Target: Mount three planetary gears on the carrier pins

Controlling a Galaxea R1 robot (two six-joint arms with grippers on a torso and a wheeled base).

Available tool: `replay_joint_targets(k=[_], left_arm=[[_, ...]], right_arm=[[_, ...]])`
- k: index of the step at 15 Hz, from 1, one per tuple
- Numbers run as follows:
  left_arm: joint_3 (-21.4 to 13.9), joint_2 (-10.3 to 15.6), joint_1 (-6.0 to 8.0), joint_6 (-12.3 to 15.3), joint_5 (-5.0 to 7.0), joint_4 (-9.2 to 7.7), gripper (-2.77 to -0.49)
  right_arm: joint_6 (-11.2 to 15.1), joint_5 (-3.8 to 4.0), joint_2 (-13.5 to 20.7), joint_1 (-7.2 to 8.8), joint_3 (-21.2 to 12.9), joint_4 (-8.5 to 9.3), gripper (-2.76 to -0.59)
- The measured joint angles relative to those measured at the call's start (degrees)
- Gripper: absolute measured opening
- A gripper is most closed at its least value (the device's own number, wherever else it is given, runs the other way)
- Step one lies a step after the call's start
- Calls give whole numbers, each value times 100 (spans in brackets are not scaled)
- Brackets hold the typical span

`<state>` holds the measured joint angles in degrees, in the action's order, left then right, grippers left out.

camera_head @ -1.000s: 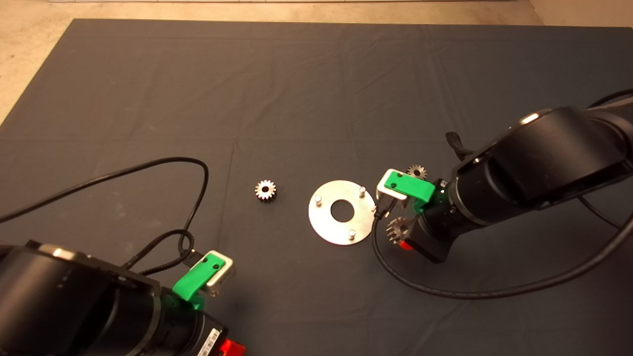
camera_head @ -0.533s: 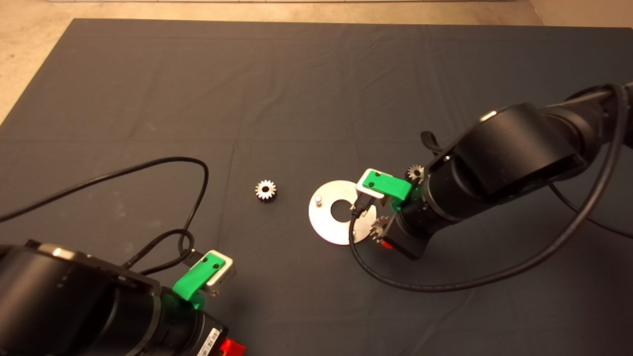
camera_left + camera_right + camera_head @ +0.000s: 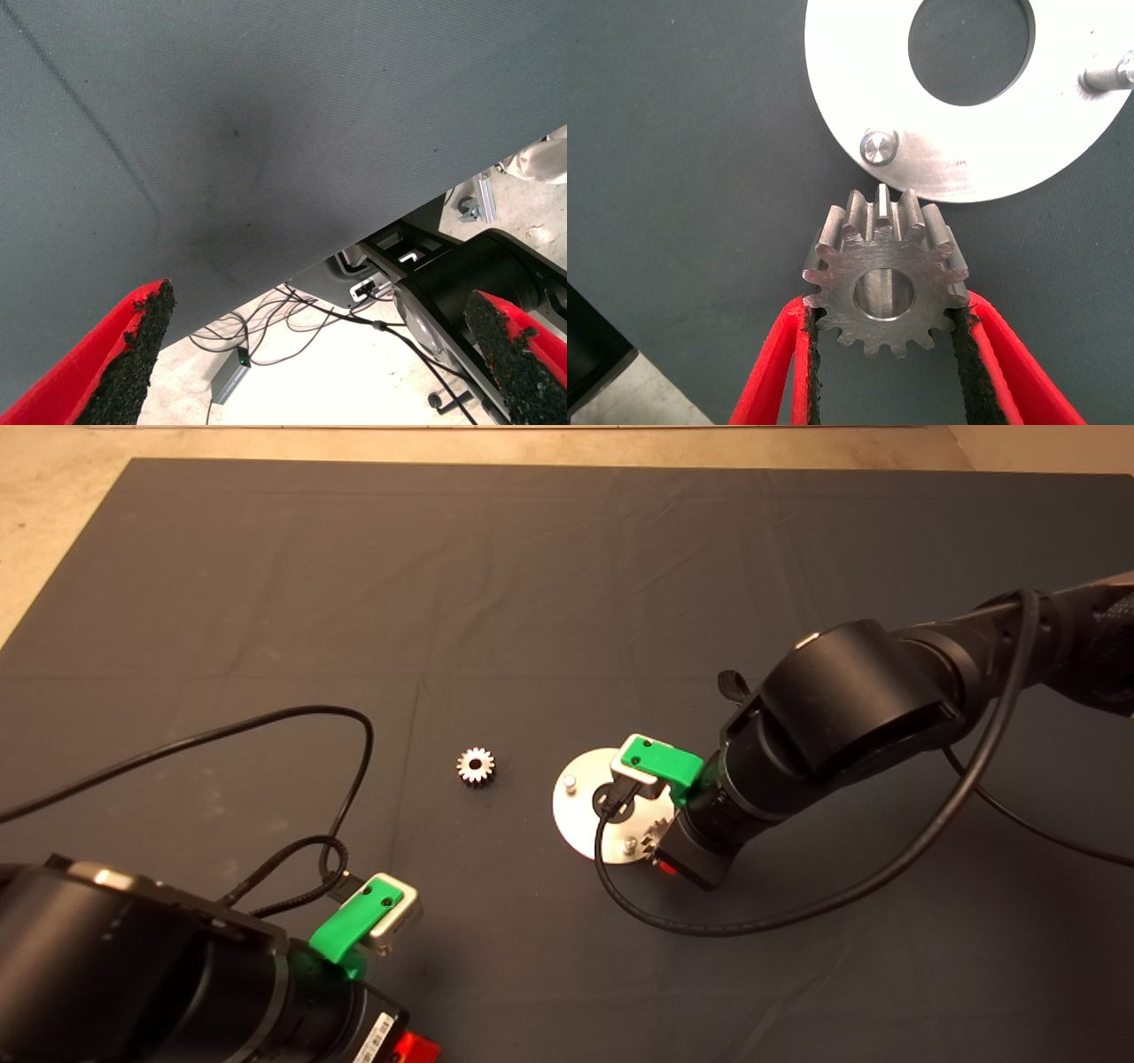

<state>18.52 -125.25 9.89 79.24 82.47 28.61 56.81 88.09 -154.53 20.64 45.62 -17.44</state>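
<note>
We're getting pretty dim, warm light overhead, with the dark mat (image 3: 532,584) soaking most of it up. The disc (image 3: 1010,150) glares bright, and everything looks sharp to us.

Dark mat (image 3: 549,584) with creases under both end effectors. Beige floor (image 3: 53,505) past the mat's far-left corner, well away from either. Left wrist view: loose cables (image 3: 292,323) and small grey box (image 3: 232,379) on floor beyond mat edge.

No words, brands or numbers can be read; a white label (image 3: 379,1036) on the left arm at 7 o'clock is illegible.
</note>
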Motion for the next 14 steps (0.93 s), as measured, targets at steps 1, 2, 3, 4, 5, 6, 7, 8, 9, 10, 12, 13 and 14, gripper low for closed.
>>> replay_joint_targets(k=[1,2,3,4,5,6,7,8,9,10,12,13,14], left_arm=[[0,-2,0,0,-3,0,-90],[0,0,0,0,-2,0,-90],[0,-2,0,0,-2,0,-90],[0,0,0,2,0,0,-90],[0,0,0,0,-2,0,-90],[0,0,0,0,-2,-1,-90],[0,-2,0,0,-3,0,-90],[0,0,0,0,-3,0,-90],[0,-2,0,0,-2,0,-90],[0,0,0,2,-4,0,-90],[0,0,0,2,-2,0,-90],[0,-2,0,2,-2,0,-90],[0,-2,0,2,-2,0,-90]], right_arm=[[-2,2,-16,-33,33,-2,-255],[-4,6,-43,-66,66,0,-254],[-4,1,-72,-88,91,2,-254],[-11,-5,-95,-96,118,2,-255],[-17,-2,-121,-96,155,2,-255],[-20,0,-134,-96,186,2,-255],[-20,2,-149,-101,219,2,-255],[-26,0,-171,-116,239,0,-255],[-52,2,-192,-143,258,0,-254],[-75,-9,-208,-171,280,0,-255],[-108,-9,-222,-195,345,0,-255],[-111,0,-222,-195,372,-2,-254],[-116,0,-223,-196,395,-5,-254]])
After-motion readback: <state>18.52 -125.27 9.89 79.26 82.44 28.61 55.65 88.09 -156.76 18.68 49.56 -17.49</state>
